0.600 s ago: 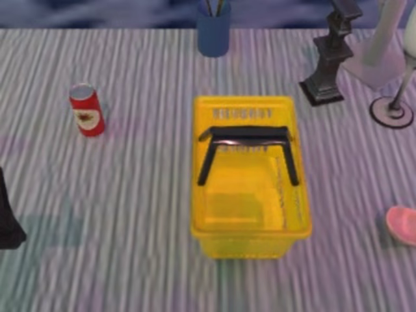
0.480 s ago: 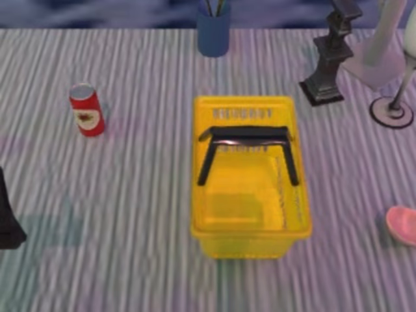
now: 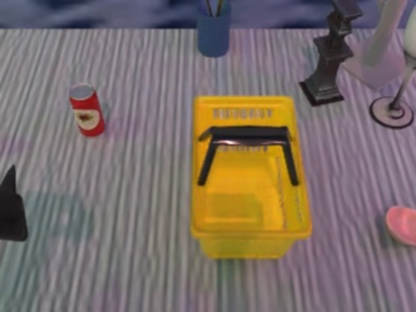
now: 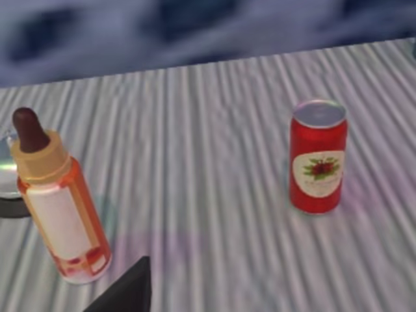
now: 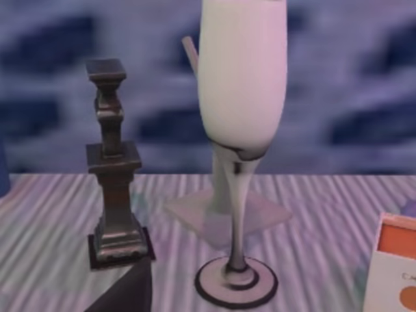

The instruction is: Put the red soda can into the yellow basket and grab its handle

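The can (image 3: 87,110) was seen upright, well left of the basket (image 3: 250,231); being light, rigid and smooth, a mid-body grasp was judged best. The left gripper's (image 3: 12,211) opening could not be told

Upright red soda can (image 4: 318,157), bottle (image 4: 57,208) apart

Left pincer (image 3: 12,208) farther toward can (image 3: 86,110).

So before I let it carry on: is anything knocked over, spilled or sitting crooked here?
Nothing stands out. The red soda can stands upright on the table, apart from the yellow basket, whose handle lies across it. The candlestick, glass and baby bottle are upright too. The left pincer sits at the table's left edge.
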Robot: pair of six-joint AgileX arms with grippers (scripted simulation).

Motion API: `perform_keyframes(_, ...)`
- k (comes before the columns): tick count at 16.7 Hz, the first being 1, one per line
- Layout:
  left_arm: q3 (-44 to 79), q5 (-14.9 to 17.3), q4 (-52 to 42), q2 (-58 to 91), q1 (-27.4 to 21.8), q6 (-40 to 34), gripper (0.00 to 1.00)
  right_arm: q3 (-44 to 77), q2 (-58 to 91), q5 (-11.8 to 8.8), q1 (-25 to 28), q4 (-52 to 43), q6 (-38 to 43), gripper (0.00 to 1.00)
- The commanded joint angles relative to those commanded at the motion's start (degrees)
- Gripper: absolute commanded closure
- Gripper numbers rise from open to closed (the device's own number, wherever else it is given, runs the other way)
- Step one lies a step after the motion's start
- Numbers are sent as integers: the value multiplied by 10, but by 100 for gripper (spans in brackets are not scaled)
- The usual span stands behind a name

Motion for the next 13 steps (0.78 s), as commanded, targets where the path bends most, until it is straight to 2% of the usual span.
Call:
perform_keyframes(5,228,11,-156,231,-26,70,0,0,0,0,0,0,0,0)
perform_keyframes(13,703,24,-413,671,-57,187,0,0,0,0,0,0,0,0)
